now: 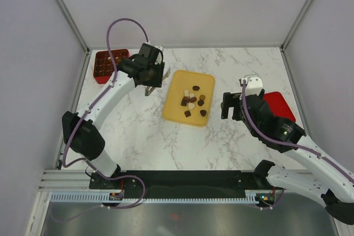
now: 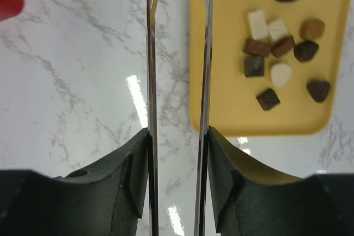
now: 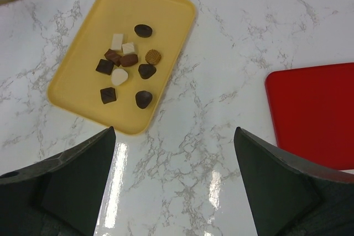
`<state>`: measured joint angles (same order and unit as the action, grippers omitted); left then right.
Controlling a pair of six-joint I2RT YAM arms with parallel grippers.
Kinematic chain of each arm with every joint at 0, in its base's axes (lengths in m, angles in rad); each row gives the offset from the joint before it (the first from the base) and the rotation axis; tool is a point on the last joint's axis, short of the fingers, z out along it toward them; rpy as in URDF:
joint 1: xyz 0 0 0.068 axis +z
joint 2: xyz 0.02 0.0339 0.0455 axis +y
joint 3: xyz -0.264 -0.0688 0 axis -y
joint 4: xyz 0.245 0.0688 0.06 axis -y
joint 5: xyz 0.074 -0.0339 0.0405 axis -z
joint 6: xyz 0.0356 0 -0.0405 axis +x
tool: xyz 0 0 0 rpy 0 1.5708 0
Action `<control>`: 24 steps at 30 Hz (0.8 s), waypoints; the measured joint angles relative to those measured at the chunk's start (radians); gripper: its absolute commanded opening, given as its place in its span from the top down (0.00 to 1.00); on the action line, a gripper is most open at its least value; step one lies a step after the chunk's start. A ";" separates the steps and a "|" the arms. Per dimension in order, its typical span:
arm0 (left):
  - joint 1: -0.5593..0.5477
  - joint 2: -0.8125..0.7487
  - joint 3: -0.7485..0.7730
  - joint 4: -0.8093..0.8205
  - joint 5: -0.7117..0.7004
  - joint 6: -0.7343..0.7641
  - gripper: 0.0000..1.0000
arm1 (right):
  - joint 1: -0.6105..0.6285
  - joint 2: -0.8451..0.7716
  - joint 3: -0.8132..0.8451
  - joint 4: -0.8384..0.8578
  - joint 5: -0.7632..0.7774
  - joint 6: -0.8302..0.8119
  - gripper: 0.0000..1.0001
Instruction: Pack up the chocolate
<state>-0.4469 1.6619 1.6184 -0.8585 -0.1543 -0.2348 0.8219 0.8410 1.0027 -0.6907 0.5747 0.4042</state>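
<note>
Black base rail is nearest us, with both white arms bolted on it. Next out is the right gripper: dark fingers spread as wide as we see them, nothing held. It hovers over the white marble-pattern table, between the flat red square lid and the flat yellow plastic tray.

The chocolate, eleven tiny dark, brown and cream pieces by our count, sits loose mid-tray, several touching.

Beyond it is the left gripper, just beside the tray's left edge. Its thin fingers are part-way open with only marble and tray rim between them, holding nothing. Farthest is the red square gridded box at the far-left corner; we can't tell which cells are filled.

Risks, as we judge: the pieces crowd, so a pinch may catch two or flick a neighbour off, and a low finger may shove the tray. The pieces are squat with no clear pointing. The cluster's long axis runs along the tray's length, near to far.
</note>
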 measured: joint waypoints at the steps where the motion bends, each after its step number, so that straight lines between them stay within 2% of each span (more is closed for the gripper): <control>1: -0.043 -0.023 -0.032 0.000 0.011 0.000 0.50 | 0.000 -0.008 0.000 -0.007 0.002 0.001 0.03; 5: -0.178 -0.095 -0.134 0.000 0.034 -0.014 0.50 | 0.000 -0.029 0.000 -0.031 0.009 0.008 0.04; 11: -0.315 -0.119 -0.249 0.000 0.031 -0.053 0.48 | 0.000 -0.037 0.001 -0.051 0.010 0.019 0.04; 24: -0.347 -0.074 -0.294 0.002 0.023 -0.075 0.48 | 0.000 -0.042 0.003 -0.070 0.016 0.023 0.04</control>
<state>-0.7937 1.5879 1.3243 -0.8562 -0.1314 -0.3096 0.8219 0.7986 1.0054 -0.7609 0.5907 0.4267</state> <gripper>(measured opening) 0.516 0.964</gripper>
